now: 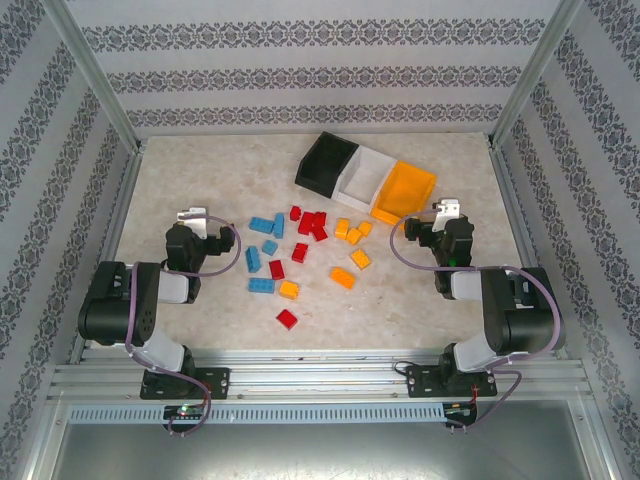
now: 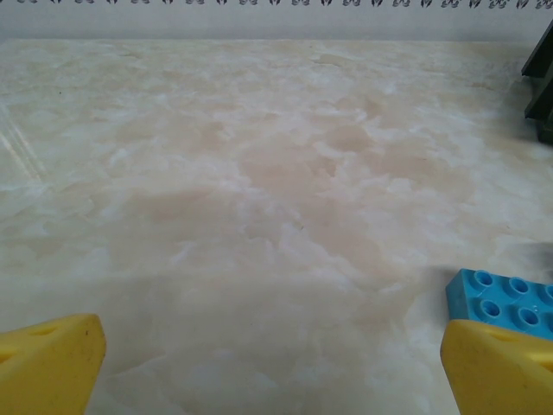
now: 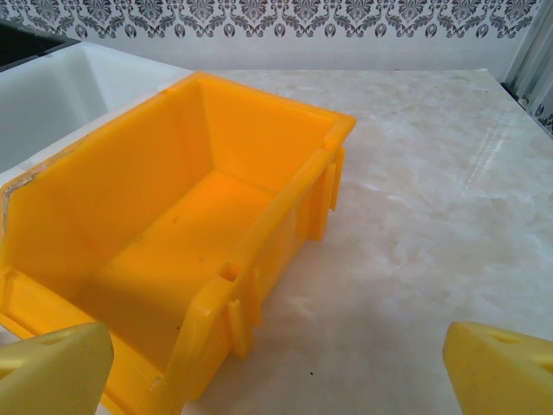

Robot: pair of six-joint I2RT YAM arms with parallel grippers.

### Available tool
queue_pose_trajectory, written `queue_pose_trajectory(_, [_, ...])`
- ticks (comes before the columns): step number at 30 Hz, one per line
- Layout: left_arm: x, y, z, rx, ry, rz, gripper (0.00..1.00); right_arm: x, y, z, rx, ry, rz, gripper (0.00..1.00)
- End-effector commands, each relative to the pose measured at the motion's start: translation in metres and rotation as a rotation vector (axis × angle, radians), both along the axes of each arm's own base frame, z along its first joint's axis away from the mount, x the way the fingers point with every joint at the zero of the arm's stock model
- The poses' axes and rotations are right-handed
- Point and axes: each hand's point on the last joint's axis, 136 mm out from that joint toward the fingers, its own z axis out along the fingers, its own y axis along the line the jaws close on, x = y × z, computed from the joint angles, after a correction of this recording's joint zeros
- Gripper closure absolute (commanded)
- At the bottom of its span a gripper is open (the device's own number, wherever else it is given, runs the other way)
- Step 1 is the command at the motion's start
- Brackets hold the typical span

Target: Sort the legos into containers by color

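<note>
Jaws wide on both arms, holding nothing, I note. Studded plastic legos (image 1: 312, 224) scattered on marbled desk (image 1: 420, 300); smooth rectangular orange bin (image 3: 259, 138) empty.

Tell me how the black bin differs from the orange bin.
The black bin sits at the left, farther end of the row; the orange bin at the right, nearer end, near the right gripper. The orange bin is plainly empty; the black bin's dark inside is harder to read. Both are open, similar in size, flanking the white bin.
</note>
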Motion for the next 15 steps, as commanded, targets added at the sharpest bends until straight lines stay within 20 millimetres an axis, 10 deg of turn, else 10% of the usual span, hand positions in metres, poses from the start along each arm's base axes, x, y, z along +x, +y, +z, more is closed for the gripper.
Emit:
queue_pose_trajectory(1, [0.0044,0.0013,0.0022,0.005,-0.002,-0.013,0.00,0.0014,0.0002,0.0022,0.006,-0.008,0.000,0.02])
queue_pose_trajectory(15, [0.0046,0.0013,0.0023,0.006,-0.002,-0.012,0.00,0.0024,-0.0006,0.0023,0.006,-0.003,-0.003,0.02])
